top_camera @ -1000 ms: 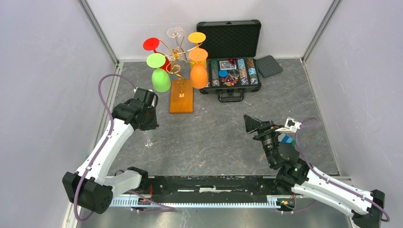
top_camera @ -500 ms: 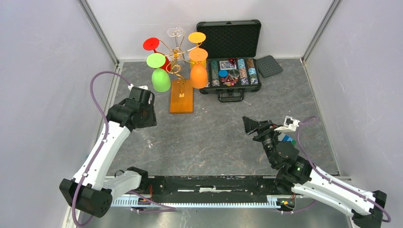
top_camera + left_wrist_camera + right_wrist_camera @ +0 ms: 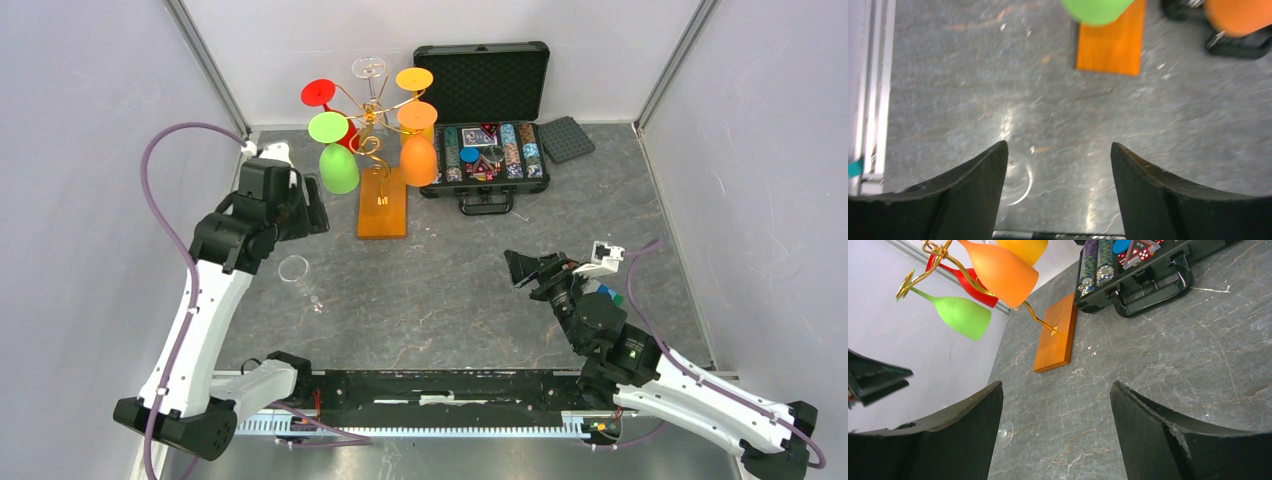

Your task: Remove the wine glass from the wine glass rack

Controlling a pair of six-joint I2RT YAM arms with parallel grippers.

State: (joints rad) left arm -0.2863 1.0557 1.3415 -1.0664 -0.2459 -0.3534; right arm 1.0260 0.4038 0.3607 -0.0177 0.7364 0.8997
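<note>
Left gripper: jaws spread wide, nothing between them. Over the past second this arm has lifted and swung back toward the left rear. It now sits close to the left of the rack, where before it was low over the table.

Clear wine glass: off the rack and on the grey stone-patterned table, left of the rack's base and well apart from it. Its rim was hidden under the left gripper a second ago and is now exposed. It appears to stand upright on its foot, though the transparent stem is hard to trace. In the left wrist view the rim lies just beside the inner edge of the left finger, with no contact evident.

Golden-copper wire rack with curled arms on its flat orange wooden base: position unchanged. It carries a lime-green glass, a large orange glass, a red glass, a smaller amber glass and a second clear glass, all hanging bowl-down.

Right gripper: jaws wide apart, empty, well above the table at right. It has drifted slightly leftward.

Open black chip case: unmoved, right of the rack.
</note>
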